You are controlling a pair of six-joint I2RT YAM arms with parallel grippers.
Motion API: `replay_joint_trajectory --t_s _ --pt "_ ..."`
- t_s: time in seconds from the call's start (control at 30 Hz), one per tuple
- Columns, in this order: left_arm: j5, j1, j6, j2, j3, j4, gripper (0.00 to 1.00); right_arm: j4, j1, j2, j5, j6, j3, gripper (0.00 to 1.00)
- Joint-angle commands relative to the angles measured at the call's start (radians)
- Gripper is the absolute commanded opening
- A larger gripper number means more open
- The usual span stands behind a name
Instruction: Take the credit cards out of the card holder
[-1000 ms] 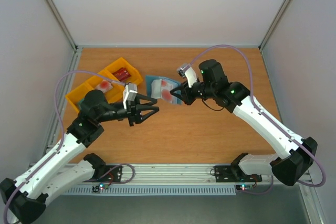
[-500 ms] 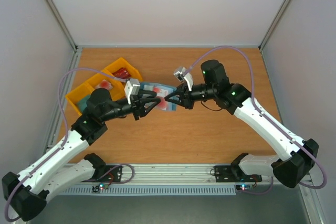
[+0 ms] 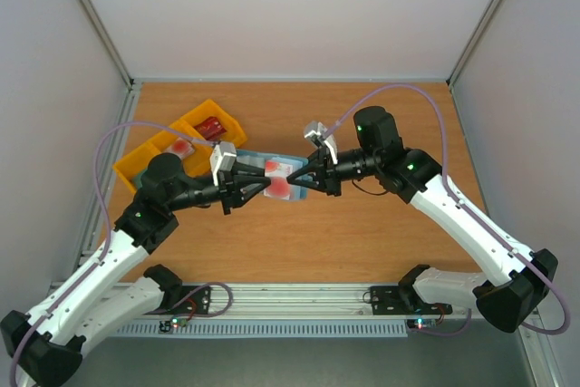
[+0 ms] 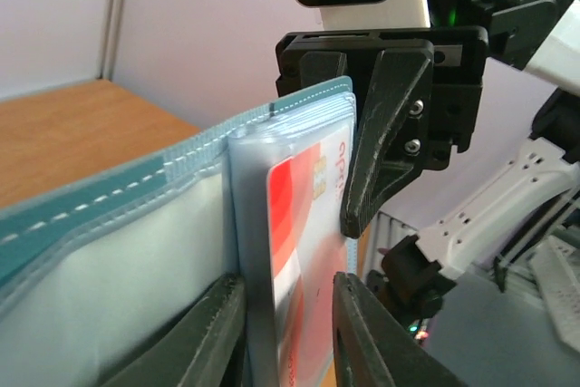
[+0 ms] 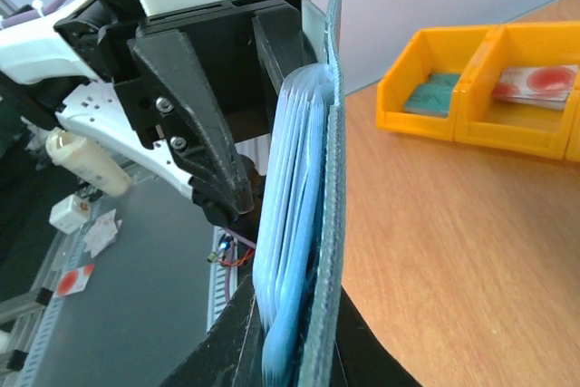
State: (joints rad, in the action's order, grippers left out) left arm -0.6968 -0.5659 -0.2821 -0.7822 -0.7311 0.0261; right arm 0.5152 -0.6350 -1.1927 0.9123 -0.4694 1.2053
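The slate-blue card holder [image 3: 269, 168] hangs open above the table between both arms. My right gripper [image 3: 306, 178] is shut on its edge; in the right wrist view the cover and pale blue sleeves [image 5: 304, 215] stand pinched between the jaws [image 5: 294, 305]. My left gripper [image 3: 257, 186] meets it from the left. In the left wrist view its jaws [image 4: 288, 285] straddle one clear sleeve holding a pinkish-red credit card [image 4: 294, 224], one finger [image 4: 208, 333] against the sleeve, the other [image 4: 362, 333] at the card's face. The rest of the card holder [image 4: 127, 224] spreads off to the left.
A yellow three-compartment tray [image 3: 134, 168] lies at the table's back left, holding a dark red item [image 3: 210, 126] and a pinkish card [image 3: 184, 147]. The right wrist view shows the tray [image 5: 471, 120] with a teal card [image 5: 435, 92] and a pinkish-red one [image 5: 535, 79].
My left gripper has dipped slightly at the card holder and narrowed its jaws around the sleeve with the red card. The right gripper has kept its grip, shifting up and across the table.
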Motion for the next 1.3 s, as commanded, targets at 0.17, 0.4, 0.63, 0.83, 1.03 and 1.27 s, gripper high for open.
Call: replay_joint_trajectory --t_s 0.17,0.4,0.63,0.83,1.03,1.27 --pt "-0.168 0.006 -0.085 -0.005 0.004 -0.136 0.12 -0.027 -0.006 0.021 0.16 -0.037 0.008 0.01" --pt "-0.28 0.008 -0.118 -0.013 -0.01 -0.141 0.0 -0.034 -0.007 0.014 0.156 -0.031 0.004 0.01" --pt "-0.265 0.005 -0.131 -0.038 -0.006 -0.111 0.13 -0.052 -0.008 0.012 0.155 -0.03 0.008 0.01" --pt "-0.254 -0.01 -0.111 -0.049 -0.01 -0.112 0.04 -0.054 -0.007 0.011 0.155 -0.027 0.01 0.01" --pt "-0.239 -0.011 -0.106 -0.034 -0.002 -0.127 0.0 -0.041 -0.007 0.017 0.146 -0.038 0.002 0.07" --pt "-0.175 0.044 -0.183 -0.009 0.011 -0.153 0.0 -0.017 0.018 0.05 0.124 -0.055 -0.057 0.22"
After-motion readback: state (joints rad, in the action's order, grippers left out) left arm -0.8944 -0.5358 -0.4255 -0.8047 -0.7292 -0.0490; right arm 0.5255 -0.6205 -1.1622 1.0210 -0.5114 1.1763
